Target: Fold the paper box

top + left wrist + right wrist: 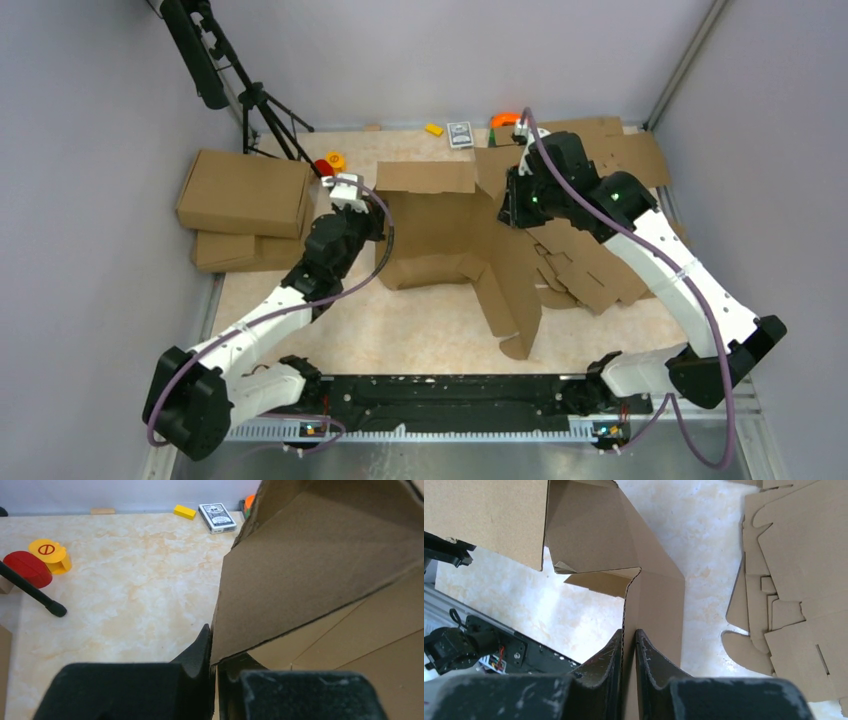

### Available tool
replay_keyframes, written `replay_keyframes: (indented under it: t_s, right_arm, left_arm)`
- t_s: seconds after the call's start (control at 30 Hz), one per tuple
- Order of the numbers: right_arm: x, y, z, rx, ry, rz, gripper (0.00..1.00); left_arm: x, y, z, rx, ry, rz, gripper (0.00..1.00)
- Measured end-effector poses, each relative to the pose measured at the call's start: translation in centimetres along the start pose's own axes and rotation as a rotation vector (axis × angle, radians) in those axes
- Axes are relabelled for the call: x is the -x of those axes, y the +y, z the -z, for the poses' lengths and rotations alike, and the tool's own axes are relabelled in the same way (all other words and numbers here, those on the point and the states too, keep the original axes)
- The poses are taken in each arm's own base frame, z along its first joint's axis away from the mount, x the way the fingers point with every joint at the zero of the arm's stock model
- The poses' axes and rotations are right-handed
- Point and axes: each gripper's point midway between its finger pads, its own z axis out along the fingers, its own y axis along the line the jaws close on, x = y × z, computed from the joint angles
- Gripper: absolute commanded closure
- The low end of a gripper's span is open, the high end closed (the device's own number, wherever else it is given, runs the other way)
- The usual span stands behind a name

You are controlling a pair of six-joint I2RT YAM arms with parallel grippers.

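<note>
The paper box (455,230) is a brown cardboard blank, partly raised in the middle of the table, with one long flap reaching toward the near edge. My left gripper (372,222) is shut on its left edge; in the left wrist view (214,647) the panel (320,565) rises between the fingers. My right gripper (512,205) is shut on its right side; in the right wrist view (628,642) the corrugated edge (654,605) sits pinched between both pads.
Flat cut cardboard sheets (590,260) lie heaped at the right. Folded boxes (245,195) are stacked at the left. A card deck (460,134), yellow block (434,129), red and yellow toys (329,163) and a tripod (250,95) stand at the back.
</note>
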Motion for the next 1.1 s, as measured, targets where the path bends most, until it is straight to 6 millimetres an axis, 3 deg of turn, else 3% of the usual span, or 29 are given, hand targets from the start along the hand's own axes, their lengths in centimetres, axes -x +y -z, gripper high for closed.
replay_keyframes:
  t_s: [0.17,0.3,0.4,0.53,0.7,0.87,1.1]
  right_arm:
    - [1.1,-0.2,0.0,-0.018,-0.047,-0.001,0.88]
    - [2.2,0.1,0.6,-0.018,-0.089,0.003,0.88]
    - [2.4,0.0,0.7,-0.023,-0.098,0.010,0.88]
    - [2.1,-0.2,0.5,-0.027,-0.091,0.018,0.89]
    - [0.8,0.0,-0.2,0.001,-0.067,0.003,0.90]
    - [0.5,0.9,-0.5,0.046,-0.061,-0.033,0.84]
    - [0.3,0.5,-0.6,0.037,-0.059,-0.052,0.82]
  left_arm:
    - [1.4,-0.1,-0.7,0.029,-0.005,0.043,0.95]
    - [2.5,-0.6,-1.0,0.031,-0.011,0.073,0.85]
    - [2.5,-0.9,-1.0,0.016,-0.008,0.086,0.84]
    - [1.5,-0.3,-0.6,0.020,0.004,0.105,0.86]
    - [-1.8,0.5,0.3,0.015,0.025,0.164,0.83]
    - [-1.6,-0.2,0.3,-0.014,0.006,0.219,0.69]
    - [-2.9,-0.3,0.3,-0.019,0.054,0.233,0.67]
